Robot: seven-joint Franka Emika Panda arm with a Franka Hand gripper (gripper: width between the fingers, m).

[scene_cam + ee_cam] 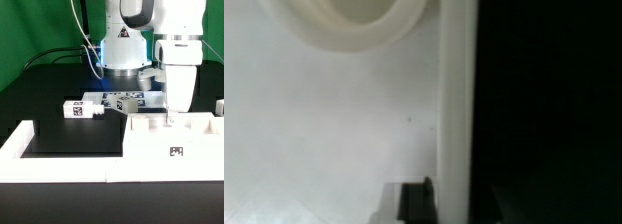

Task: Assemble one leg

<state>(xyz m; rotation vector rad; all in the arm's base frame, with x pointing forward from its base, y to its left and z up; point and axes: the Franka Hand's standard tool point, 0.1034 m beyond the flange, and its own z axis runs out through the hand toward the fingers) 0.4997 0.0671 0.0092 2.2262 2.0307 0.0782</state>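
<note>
The large flat white panel (150, 138) with raised rims lies at the front right of the black table. My gripper (170, 119) reaches straight down onto its far rim. In the wrist view the gripper (452, 196) has one dark finger (416, 205) on the panel's inner side; the other is barely visible against the dark table outside. The jaws stand either side of the raised rim (455, 110), close against it. A round hole (345, 22) shows in the panel. A white tagged leg and a tagged block lie behind the panel, untouched.
A thick white wall (22, 142) runs along the front and the exterior view's left side of the table. Another white part (218, 105) sits at the exterior view's right edge. The arm's base (122, 50) stands behind the leg.
</note>
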